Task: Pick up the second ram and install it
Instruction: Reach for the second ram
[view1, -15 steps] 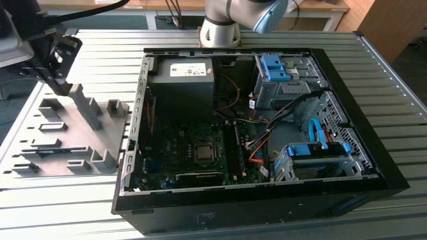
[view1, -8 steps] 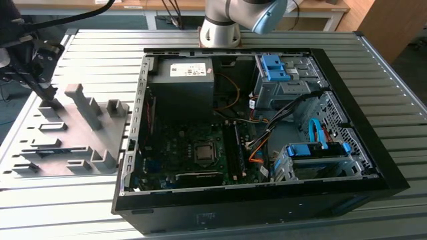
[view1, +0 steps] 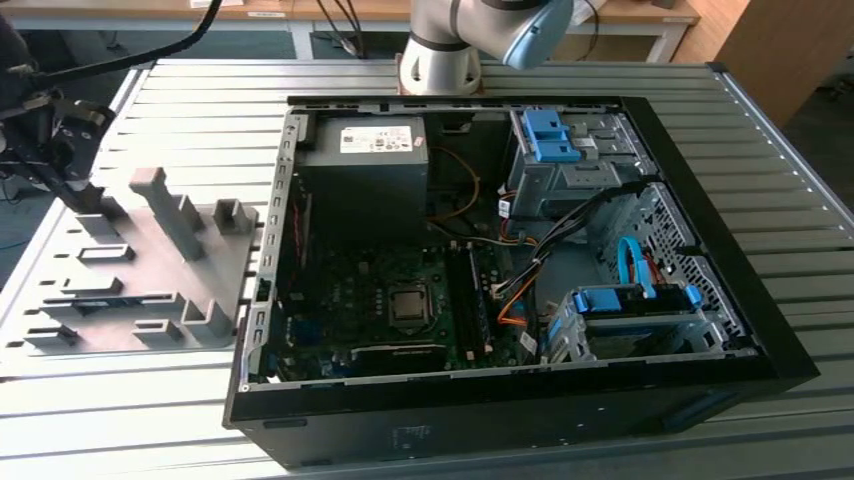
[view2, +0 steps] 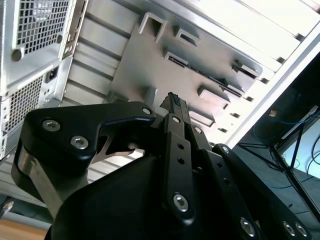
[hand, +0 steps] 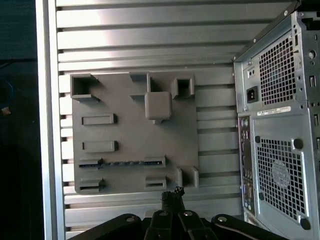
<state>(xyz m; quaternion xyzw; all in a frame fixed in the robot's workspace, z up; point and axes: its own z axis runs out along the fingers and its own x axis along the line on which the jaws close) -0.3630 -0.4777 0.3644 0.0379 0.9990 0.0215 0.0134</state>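
Observation:
The second ram (hand: 122, 163) stands on edge in a slot of the gray holder plate (hand: 130, 135), a thin dark strip with blue bits. In the exterior view the ram (view1: 114, 299) sits near the plate's front left. In both wrist views my gripper (hand: 173, 194) hovers over the plate's edge, apart from the ram, with its black fingertips (view2: 173, 102) together and nothing between them. In the exterior view the gripper (view1: 74, 185) hangs above the plate's far left corner. The open computer case (view1: 694, 330) lies to the exterior view's right of the plate, motherboard (view1: 387, 300) exposed.
Tall gray blocks (view1: 167, 210) rise from the holder plate. The case's rear panel (hand: 280, 130) stands close beside the plate. Orange and blue cables (view1: 634, 265) run inside the case. The slatted metal table (view1: 747, 150) carries everything, and the arm's base (view1: 441, 60) is at the far side.

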